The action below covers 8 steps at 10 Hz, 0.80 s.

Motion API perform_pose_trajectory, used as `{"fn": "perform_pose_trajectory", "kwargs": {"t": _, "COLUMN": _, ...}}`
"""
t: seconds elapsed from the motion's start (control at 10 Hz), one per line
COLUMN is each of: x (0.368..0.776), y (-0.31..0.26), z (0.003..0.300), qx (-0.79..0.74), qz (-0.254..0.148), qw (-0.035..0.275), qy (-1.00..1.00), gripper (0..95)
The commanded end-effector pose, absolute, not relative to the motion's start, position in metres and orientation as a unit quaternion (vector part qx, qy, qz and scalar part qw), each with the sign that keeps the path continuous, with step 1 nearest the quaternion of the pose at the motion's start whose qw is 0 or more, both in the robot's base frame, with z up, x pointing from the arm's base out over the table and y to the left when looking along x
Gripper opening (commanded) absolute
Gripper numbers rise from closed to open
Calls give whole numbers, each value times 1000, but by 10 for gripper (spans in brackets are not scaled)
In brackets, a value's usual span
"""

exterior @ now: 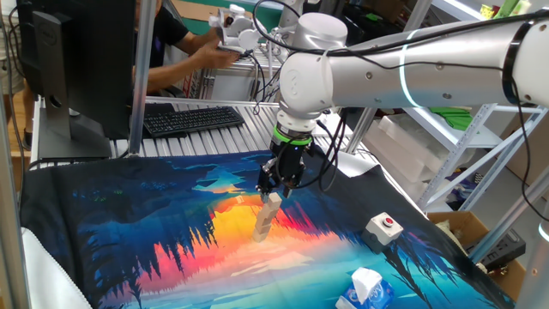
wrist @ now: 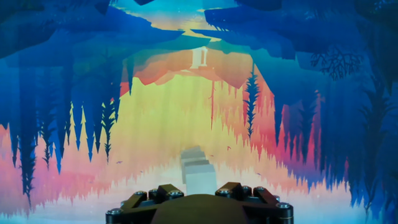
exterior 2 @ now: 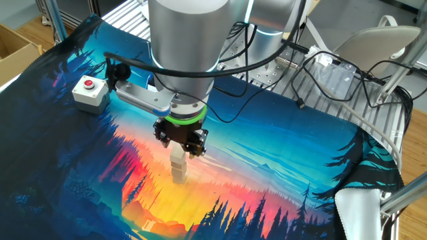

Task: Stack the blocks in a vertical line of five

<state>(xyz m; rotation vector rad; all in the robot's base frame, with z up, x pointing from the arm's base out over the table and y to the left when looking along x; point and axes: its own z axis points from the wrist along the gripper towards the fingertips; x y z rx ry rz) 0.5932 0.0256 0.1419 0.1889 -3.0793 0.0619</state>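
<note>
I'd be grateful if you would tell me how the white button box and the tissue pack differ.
The button box is plain white with a red button on top; the tissue pack is white and blue with tissue sticking up. The box is farther from the camera, the pack at the near edge. Both rest on the printed cloth.

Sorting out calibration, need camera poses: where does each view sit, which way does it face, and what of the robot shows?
One fixed view: beside the table, facing the desk behind; shows arm, gripper over the stack of blocks, red-button box.
The other fixed view: high on the opposite side, looking down; wrist and gripper.
Hand view: on the hand, looking down along the fingers at the top block and mat.
Shared: the stack and mat in all; the box in both fixed views.
</note>
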Motion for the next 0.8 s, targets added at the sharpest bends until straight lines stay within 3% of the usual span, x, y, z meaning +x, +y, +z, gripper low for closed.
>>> {"fn": "perform_pose_trajectory", "kwargs": {"t": 0.1, "x": 594, "y": 24, "z": 145, "qx": 54, "qz": 24, "qw": 30, "qy": -998, "gripper": 570}}
{"fn": "perform_pose_trajectory", "kwargs": {"t": 0.4, "x": 592, "y": 21, "z": 148, "qx": 54, "qz": 25, "qw": 31, "qy": -998, "gripper": 570}}
{"fn": "perform_pose_trajectory", "kwargs": {"t": 0.5, "x": 592, "y": 21, "z": 148, "qx": 51, "qz": 27, "qw": 30, "qy": -998, "gripper": 760}}
{"fn": "perform_pose_trajectory", "kwargs": {"t": 0.8, "x": 592, "y": 21, "z": 149, "qx": 46, "qz": 28, "qw": 30, "qy": -998, "gripper": 760}}
